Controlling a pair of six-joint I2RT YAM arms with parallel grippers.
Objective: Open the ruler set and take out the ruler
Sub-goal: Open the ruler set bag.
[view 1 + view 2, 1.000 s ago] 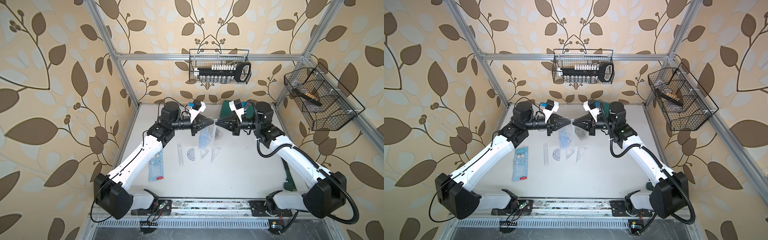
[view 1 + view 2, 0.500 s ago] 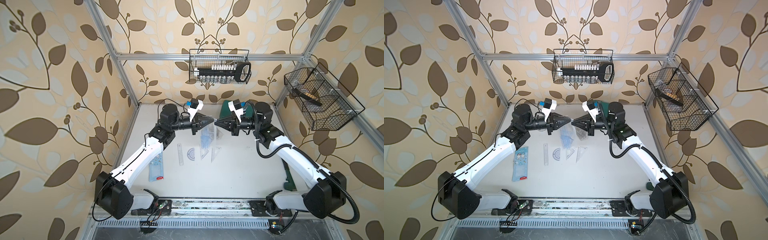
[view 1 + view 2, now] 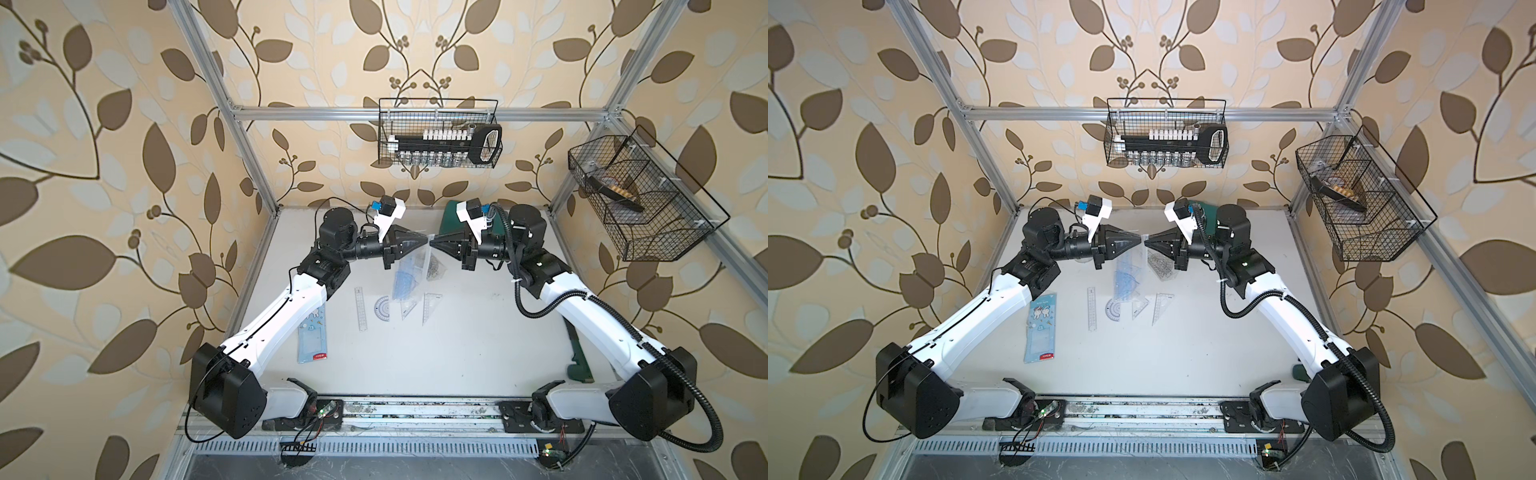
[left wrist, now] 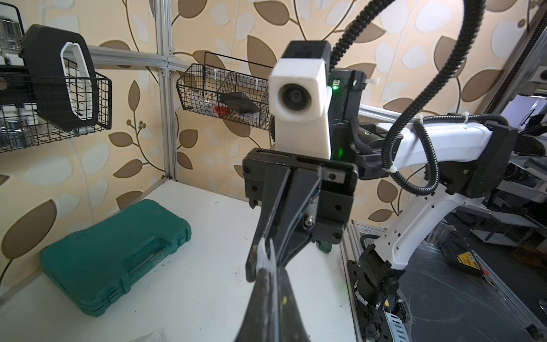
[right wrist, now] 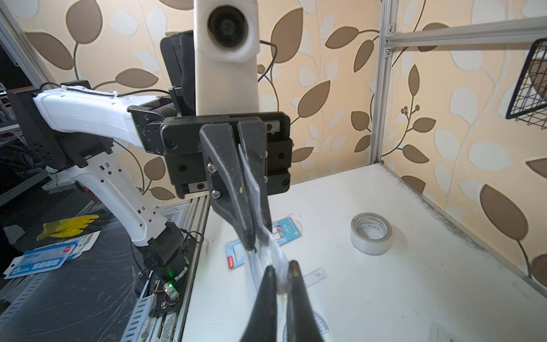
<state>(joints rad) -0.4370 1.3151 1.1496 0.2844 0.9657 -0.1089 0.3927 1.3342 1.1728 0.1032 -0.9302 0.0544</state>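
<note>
Top views overhead, down onto table (image 3: 457,353); wrist views close, face-to-face.

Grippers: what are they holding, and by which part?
Left gripper and right gripper each pinch the clear pouch by its top edge; it hangs below.

Clear, bluish ruler-set sleeve (image 3: 405,276), lifted by its top edge, hanging limp above the bench's middle; contents unclear. Below it, flat on the bench: clear straight ruler (image 3: 361,308), lengthwise front to back. Just beside it toward the right edge, in 1 row: protractor (image 3: 382,309), 2 set squares (image 3: 408,308). Blue printed card (image 3: 312,340) flat nearer the left edge.
</note>
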